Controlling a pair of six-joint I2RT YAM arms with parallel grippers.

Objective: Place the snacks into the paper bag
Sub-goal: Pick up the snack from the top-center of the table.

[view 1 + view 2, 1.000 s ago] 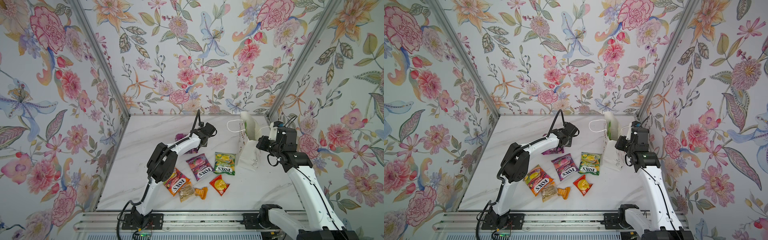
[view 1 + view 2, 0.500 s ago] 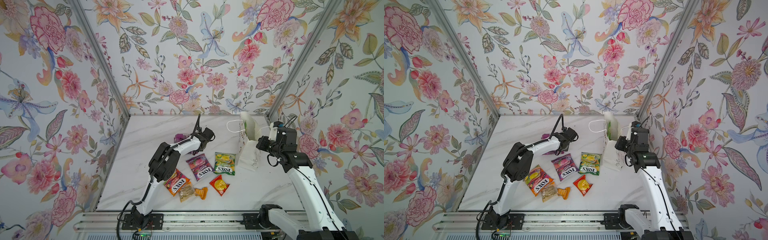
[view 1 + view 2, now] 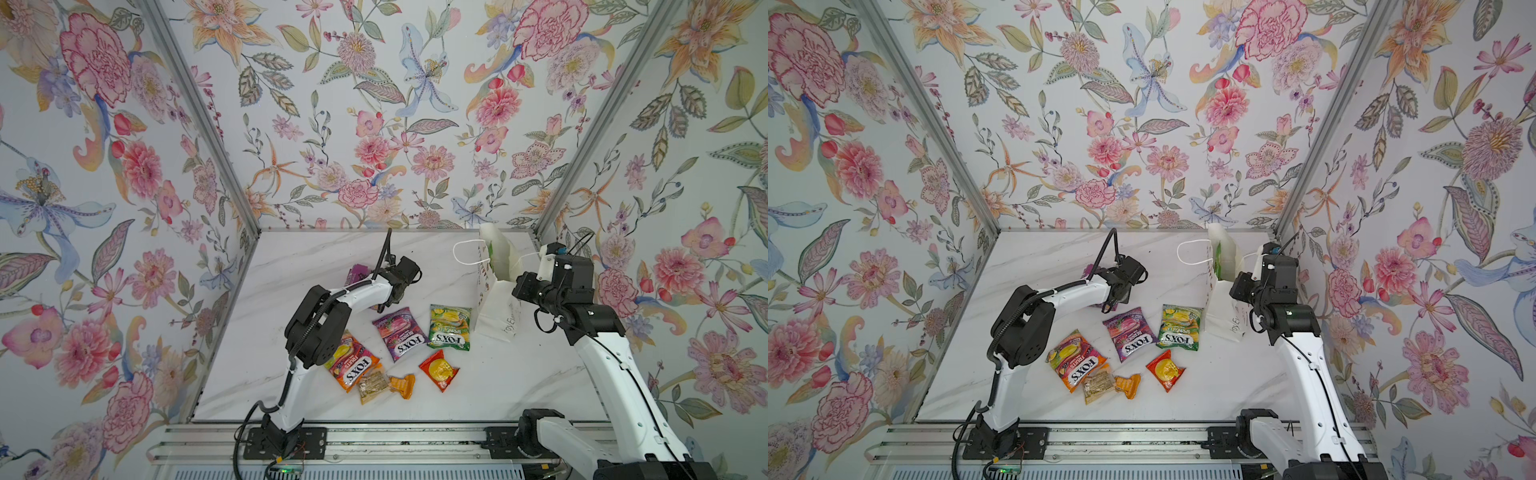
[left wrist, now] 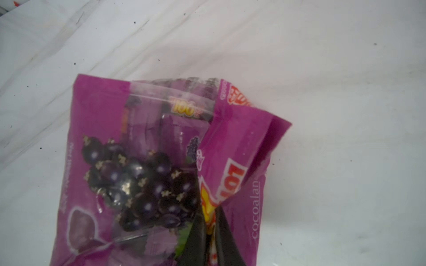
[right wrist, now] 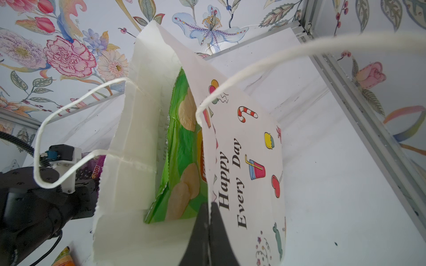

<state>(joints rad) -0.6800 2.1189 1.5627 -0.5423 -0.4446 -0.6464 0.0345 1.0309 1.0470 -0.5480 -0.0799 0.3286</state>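
Beside paper bag (image 3: 494,309): green candy bag (image 3: 449,327), sachet (image 3: 438,370)

Bright even light, soft shadows; wrist views blurred up close.

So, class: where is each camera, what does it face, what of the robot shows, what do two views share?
Top views: high in front, looking down on table; both arms show.
Left wrist: left arm, looking down at grape pack; left gripper shut on it.
Right wrist: right arm, facing the bag's mouth; right gripper shut on its wall.
Shared: chips inside show in top views too.
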